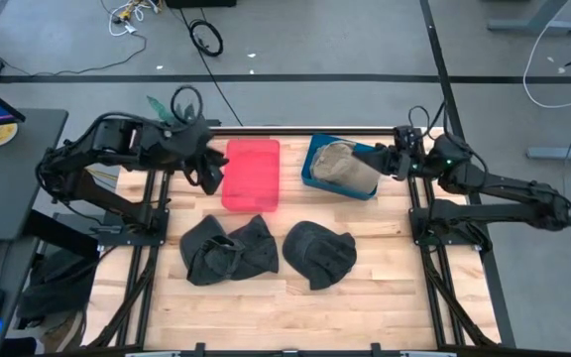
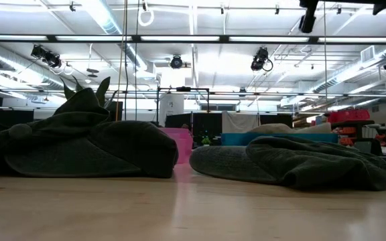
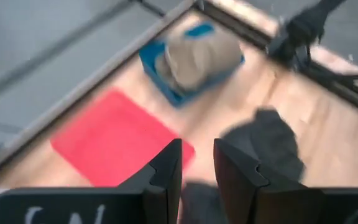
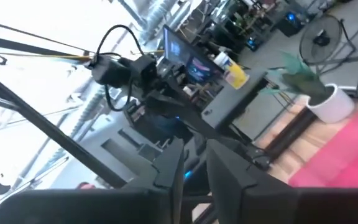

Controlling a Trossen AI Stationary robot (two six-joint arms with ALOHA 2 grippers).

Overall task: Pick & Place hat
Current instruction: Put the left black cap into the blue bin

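Step in hand: as I judge it, the tan hat (image 1: 340,164) is already placed in the blue bin (image 1: 317,178) near the far right corner of the table (image 1: 295,302); the right gripper (image 1: 379,159) is held high above the table, well clear of it, so going for a dark hat is the likely job now.
Right jaws: in its wrist view the two fingers (image 4: 170,163) stand nearly together with a narrow gap and nothing between them.
Left gripper (image 1: 209,178): moves quickly over the far left part of the table, beside the red bin (image 1: 251,174); jaws a little apart, nothing held.
Dark hats: two remain on the wood, the left dark hat (image 1: 228,248) and the right dark hat (image 1: 319,254), side by side toward the middle, apart from both bins.
Doing it well: keep the right gripper clear of the tan hat while swinging, so a finger does not snag the fabric and drag it over the bin wall; then come down on a raised fold of a dark hat, not its flat brim.
High view only: both arms, both bins and all three hats together.
High, left wrist and low views: the tan hat mounding above the blue bin's rim.
Low view only: how low the dark hats lie; no gripper shows in it.
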